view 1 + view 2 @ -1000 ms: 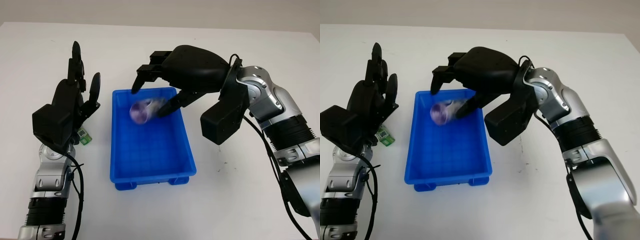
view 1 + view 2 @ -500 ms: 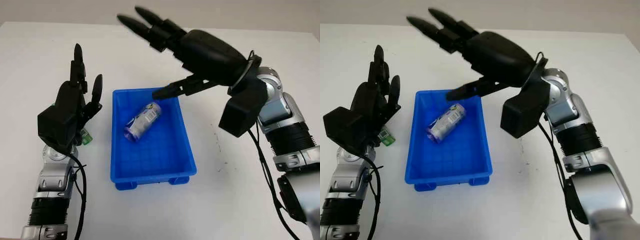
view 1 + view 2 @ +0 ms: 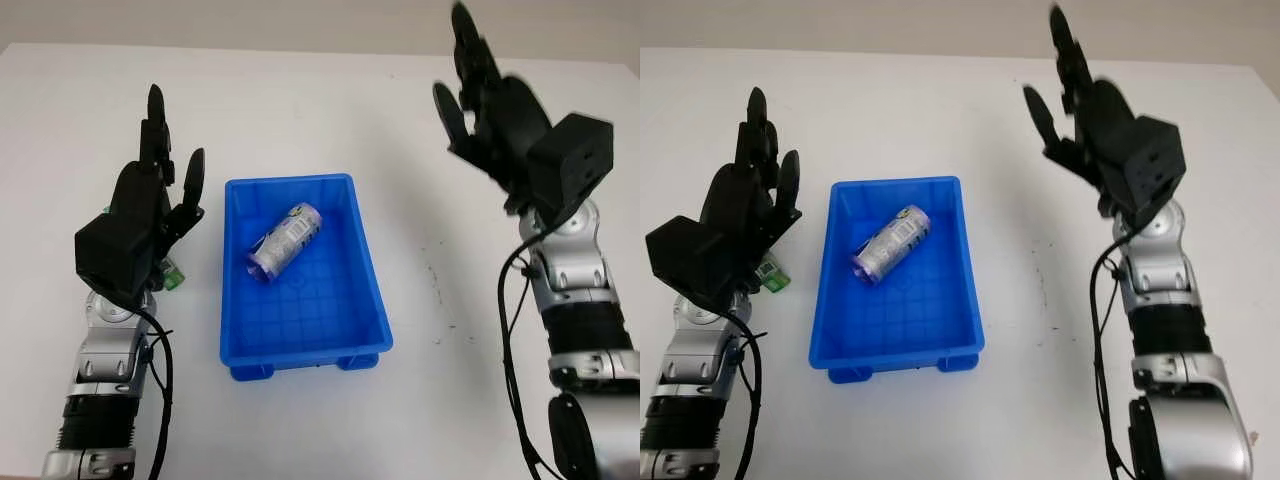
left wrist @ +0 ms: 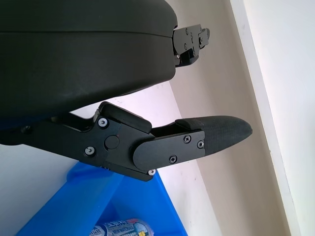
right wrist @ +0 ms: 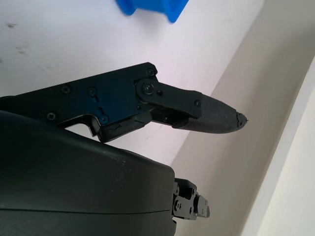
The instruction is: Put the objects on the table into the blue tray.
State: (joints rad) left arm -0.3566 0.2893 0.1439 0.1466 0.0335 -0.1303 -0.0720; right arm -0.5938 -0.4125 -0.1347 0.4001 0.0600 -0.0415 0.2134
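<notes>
A blue tray [image 3: 370, 281] sits mid-table. Inside it a silver can [image 3: 284, 241] with a purple end lies on its side, slanted toward the tray's far half. A small green and white packet [image 3: 171, 276] lies on the table left of the tray, partly hidden under my left hand [image 3: 160, 160]. That hand is raised and open, holding nothing. My right hand [image 3: 475, 85] is open and held high over the table to the right of the tray, well away from it. The left wrist view catches the tray's corner [image 4: 83, 206] and the can's label [image 4: 120, 229].
The white table [image 3: 450, 340] carries faint dark specks right of the tray. Its far edge meets a pale wall. The right wrist view catches a blue corner of the tray [image 5: 150, 9].
The can dropped from my right hand and now lies in the tray. My right hand opened, then swung up and off to the right. The left hand stayed put.
</notes>
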